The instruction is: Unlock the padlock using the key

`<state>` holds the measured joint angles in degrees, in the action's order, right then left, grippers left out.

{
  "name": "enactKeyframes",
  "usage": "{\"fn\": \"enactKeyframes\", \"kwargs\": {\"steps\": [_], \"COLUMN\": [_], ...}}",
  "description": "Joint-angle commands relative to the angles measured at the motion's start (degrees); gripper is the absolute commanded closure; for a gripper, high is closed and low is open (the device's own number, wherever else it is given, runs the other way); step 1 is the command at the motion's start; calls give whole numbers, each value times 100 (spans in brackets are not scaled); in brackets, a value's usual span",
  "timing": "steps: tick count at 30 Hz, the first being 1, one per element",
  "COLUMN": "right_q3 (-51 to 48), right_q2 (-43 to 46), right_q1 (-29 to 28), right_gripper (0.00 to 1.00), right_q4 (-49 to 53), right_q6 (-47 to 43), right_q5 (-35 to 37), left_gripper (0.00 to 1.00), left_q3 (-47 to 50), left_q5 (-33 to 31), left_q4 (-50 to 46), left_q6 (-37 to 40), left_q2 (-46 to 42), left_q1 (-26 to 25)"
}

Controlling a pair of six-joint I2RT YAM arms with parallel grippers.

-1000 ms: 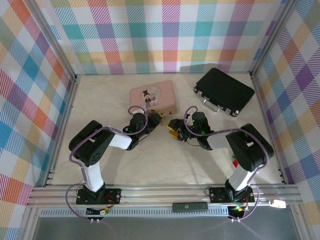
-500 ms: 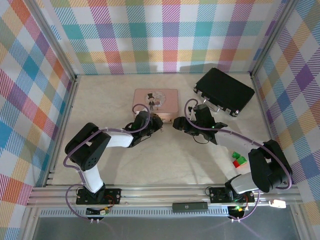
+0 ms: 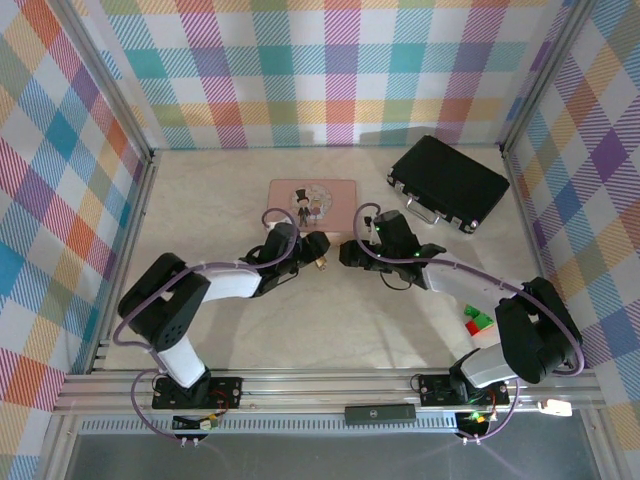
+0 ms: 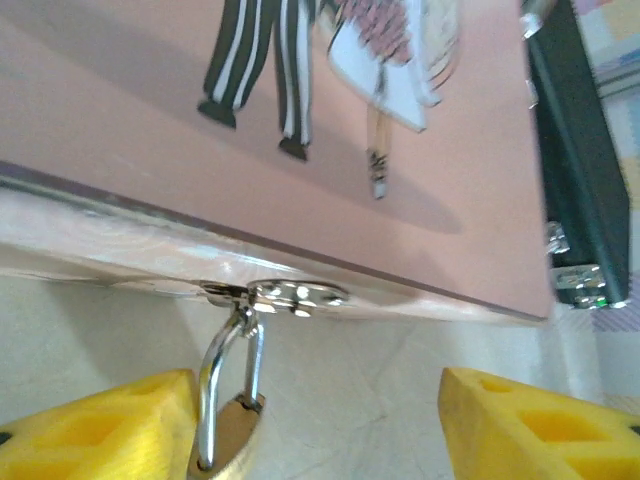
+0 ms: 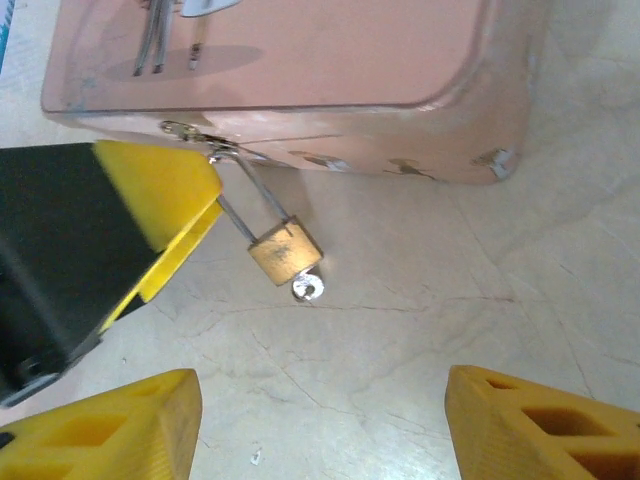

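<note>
The small brass padlock [image 5: 285,250] hangs by its thin silvery shackle [image 4: 225,365] from the clasp [image 4: 290,295] on the near side of the pink box [image 3: 312,200]. The key shows as a small silvery round head [image 5: 308,288] sticking out of the padlock's underside. My left gripper [image 4: 320,425] is open; the padlock [image 4: 228,432] lies right against the inner side of its left yellow finger [image 4: 100,425]. My right gripper [image 5: 320,425] is open just short of the padlock, with bare table between its fingers. Seen from above, both grippers [image 3: 312,248] [image 3: 348,252] meet at the box's front edge.
A black case [image 3: 448,182] lies at the back right, close to the right arm. A red-green-yellow cube [image 3: 478,322] sits near the right arm's elbow. Checked walls enclose the marble-look table [image 3: 330,320] on three sides.
The pink box has straightened. Both grippers have stayed near its front edge, and the right arm's elbow has swung right, uncovering the cube.
</note>
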<state>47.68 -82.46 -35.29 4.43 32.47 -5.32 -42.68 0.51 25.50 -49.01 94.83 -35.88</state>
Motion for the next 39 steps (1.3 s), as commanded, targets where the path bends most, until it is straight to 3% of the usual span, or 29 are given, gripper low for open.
{"fn": "enactKeyframes", "kwargs": {"steps": [1, 9, 15, 18, 21, 27, 39], "right_q3": [326, 1104, 2028, 2170, 2347, 1965, 351], "right_q2": [-164, -1171, -2107, -2297, -2440, -1944, 170], "right_q1": [-221, -470, -362, -166, 131, 215, 416], "right_gripper": [35, 34, 33, 33, 33, 33, 37], "right_q4": [242, 317, 552, 294, 146, -123, 350], "right_q6": [-346, -469, -604, -732, -764, -833, -812], "right_q5": [407, 541, 827, 1022, 663, 115, 468], "left_gripper": [33, 33, 35, 36, 35, 35, 41], "left_q3": [242, 539, 702, 778, 706, 337, -690], "left_q5": [-61, 509, 1093, 1074, 869, 727, 442], "left_q4": [-429, -807, -478, -333, -291, 183, -310], "left_q6": [144, 595, 742, 769, 816, 757, 1639], "left_q2": [-574, -1211, -966, -825, -608, 157, 1038], "left_q1": [250, 760, 725, 561, 304, 25, 2]}}
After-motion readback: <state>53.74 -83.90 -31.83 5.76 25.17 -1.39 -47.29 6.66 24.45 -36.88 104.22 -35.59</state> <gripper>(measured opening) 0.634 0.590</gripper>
